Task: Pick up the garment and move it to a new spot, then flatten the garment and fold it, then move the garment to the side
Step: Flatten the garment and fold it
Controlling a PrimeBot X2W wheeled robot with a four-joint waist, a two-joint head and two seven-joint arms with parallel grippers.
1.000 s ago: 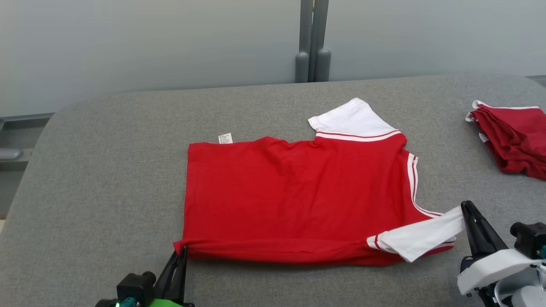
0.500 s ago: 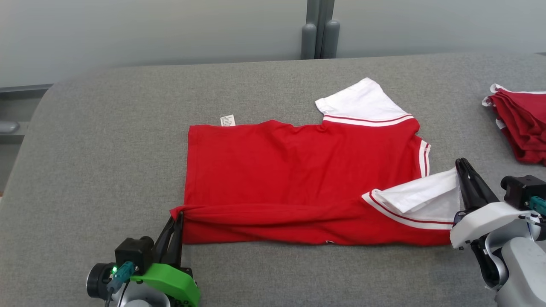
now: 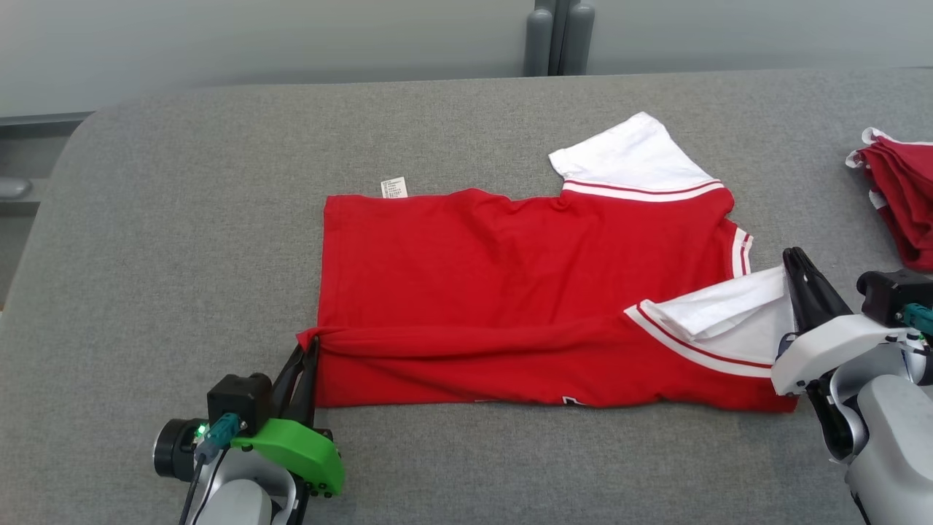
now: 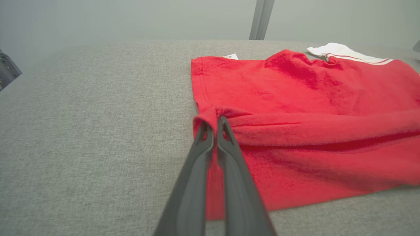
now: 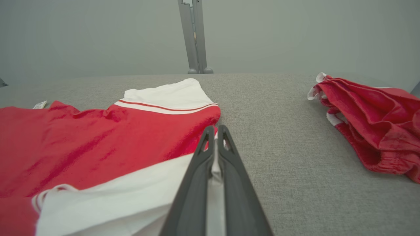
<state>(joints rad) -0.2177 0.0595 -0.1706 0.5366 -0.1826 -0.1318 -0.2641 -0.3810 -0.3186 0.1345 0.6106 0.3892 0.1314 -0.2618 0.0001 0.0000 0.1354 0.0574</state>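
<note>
The right claw (image 5: 215, 131) is pinching the white sleeve (image 5: 131, 193) of the garment (image 5: 98, 144)
The garment is lying on the grey worktop (image 5: 282, 164); another red bundle (image 5: 370, 121) is sitting well apart.

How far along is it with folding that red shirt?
Done: the red shirt lies spread flat on the grey table. In hand: left gripper and right gripper, both shut, pinch its near edge, raised partway over. Left: finish the folds, move it aside.

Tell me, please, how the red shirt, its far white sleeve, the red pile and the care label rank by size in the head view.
1. red shirt, largest.
2-3. far white sleeve and red pile look alike; the pile is cut at the edge, so unranked.
4. care label, smallest.
</note>
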